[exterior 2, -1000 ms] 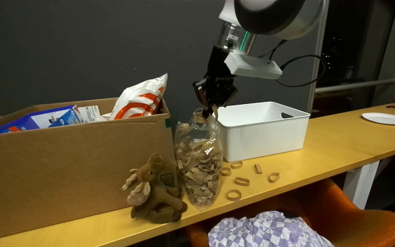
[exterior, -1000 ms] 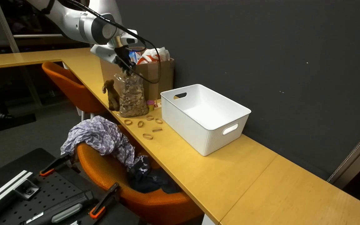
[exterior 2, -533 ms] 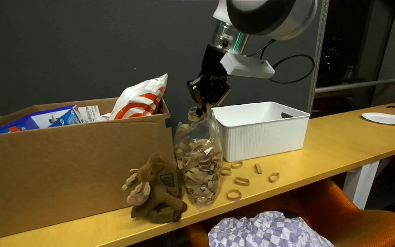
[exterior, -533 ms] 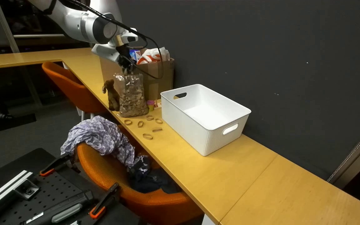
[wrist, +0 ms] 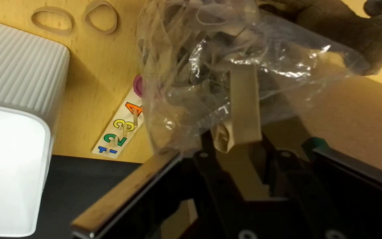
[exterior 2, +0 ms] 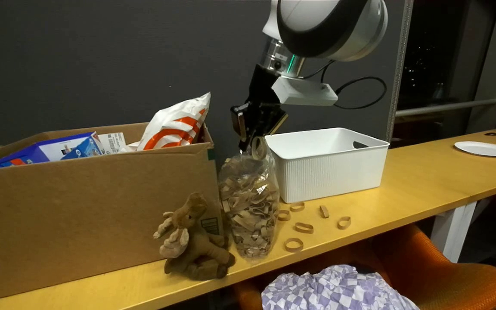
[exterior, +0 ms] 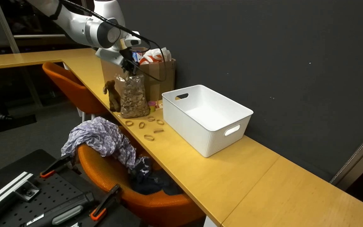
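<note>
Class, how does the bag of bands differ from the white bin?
The bag is see-through, while the bin is opaque white. The bag stands taller than it is wide; the bin is wider than it is tall. The bag has thin, wrinkled sides, whereas the bin has straight, ribbed ones with handle holes. Both stand on the table.

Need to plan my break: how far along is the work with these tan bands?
Not finished, it seems: the clear bag already holds many tan bands. In hand: at least one band between the tips of the gripper, at the bag's top; whether gripped, I can't tell. Left, if they belong inside: six loose bands on the table.
</note>
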You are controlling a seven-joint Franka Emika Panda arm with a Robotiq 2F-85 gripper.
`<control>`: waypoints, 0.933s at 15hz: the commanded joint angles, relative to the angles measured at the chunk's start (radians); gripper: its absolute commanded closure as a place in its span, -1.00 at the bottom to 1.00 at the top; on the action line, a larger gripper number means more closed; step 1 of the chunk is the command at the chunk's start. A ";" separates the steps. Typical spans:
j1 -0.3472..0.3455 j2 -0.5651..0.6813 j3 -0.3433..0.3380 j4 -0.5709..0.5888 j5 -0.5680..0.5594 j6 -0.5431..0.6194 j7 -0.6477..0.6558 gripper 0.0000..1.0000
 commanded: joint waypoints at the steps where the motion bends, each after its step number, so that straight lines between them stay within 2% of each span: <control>1: -0.007 0.012 0.008 0.023 -0.011 0.011 -0.013 -0.29; 5: -0.003 -0.014 -0.001 -0.007 -0.018 0.021 -0.003 -0.89; 6: -0.002 -0.024 -0.007 -0.017 -0.022 0.025 0.000 -0.98; 9: 0.007 -0.078 -0.033 -0.070 -0.031 0.028 0.038 -1.00; 11: 0.027 -0.151 -0.074 -0.145 -0.058 0.016 0.103 -1.00; 14: 0.010 -0.251 -0.094 -0.263 -0.066 0.003 0.179 -1.00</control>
